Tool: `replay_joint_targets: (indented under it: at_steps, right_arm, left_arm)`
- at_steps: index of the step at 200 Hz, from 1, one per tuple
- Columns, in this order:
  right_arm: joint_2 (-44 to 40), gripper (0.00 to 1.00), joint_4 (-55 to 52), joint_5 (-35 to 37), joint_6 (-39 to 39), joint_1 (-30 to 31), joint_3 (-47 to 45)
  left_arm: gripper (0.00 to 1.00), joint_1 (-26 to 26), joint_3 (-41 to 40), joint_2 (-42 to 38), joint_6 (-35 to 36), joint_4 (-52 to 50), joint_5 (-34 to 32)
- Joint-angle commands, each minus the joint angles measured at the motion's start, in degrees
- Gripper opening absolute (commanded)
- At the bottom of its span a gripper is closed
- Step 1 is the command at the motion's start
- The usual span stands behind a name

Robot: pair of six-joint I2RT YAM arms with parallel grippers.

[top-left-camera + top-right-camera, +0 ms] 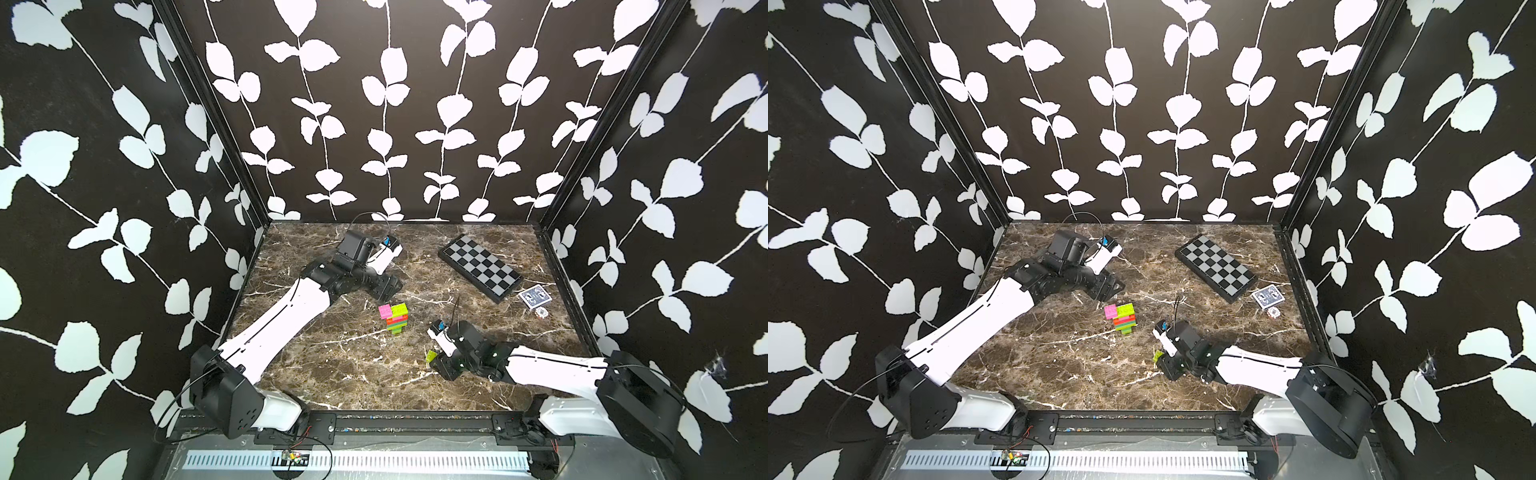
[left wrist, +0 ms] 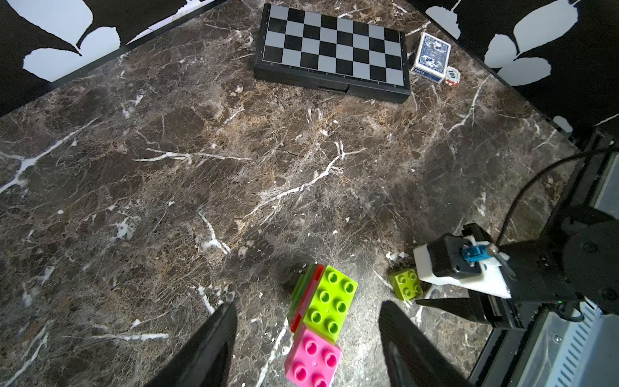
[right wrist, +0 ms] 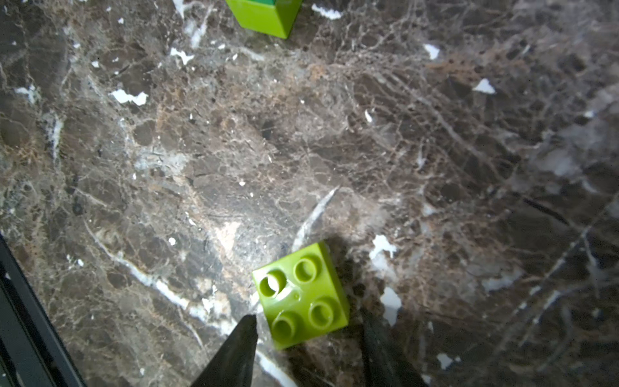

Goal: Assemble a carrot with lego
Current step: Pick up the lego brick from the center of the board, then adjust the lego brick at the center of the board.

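I am reading the loose lime brick (image 3: 299, 295) as light, rigid and glossy-walled. It is likely going to skid on the marble bench (image 1: 332, 374) or twist if pinched on a corner, so I am planning to take it by two opposite flat walls, below the studs. It is lying studs-up, four hollow studs showing, slightly skewed to the right gripper (image 3: 306, 315), whose jaws are standing narrowly either side of it with slim gaps showing, gripping nothing. The carrot (image 1: 395, 318) is sitting mid-bench, near the brick but not touching. It seems to be standing with its studded pink and lime bricks uppermost, though the angle is leaving me unsure. Stripes of lime, orange-red and dark green are narrowing beneath them. The left gripper (image 2: 306, 304) is hovering by that studded end, jaws spread wide and empty. I am judging the press-fit joints firm under straight pressure, but apt to part under a sideways knock.
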Motion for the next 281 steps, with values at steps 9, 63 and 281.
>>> replay_joint_targets:
  at_steps: [9,63,281]
  right_arm:
    - [2.12,0.5,-0.68,3.64,-3.42,1.18,1.61]
    - [4.69,0.42,0.37,4.05,-5.85,1.36,3.12]
    - [-7.22,0.23,-0.39,-8.18,-6.4,-13.32,6.03]
  left_arm:
    - [0.7,0.46,-0.57,-2.1,0.71,-0.99,-0.57]
    - [0.7,0.86,-0.94,-2.05,1.12,-2.29,-1.25]
    - [0.85,-8.03,-13.17,1.46,25.13,4.94,-16.08]
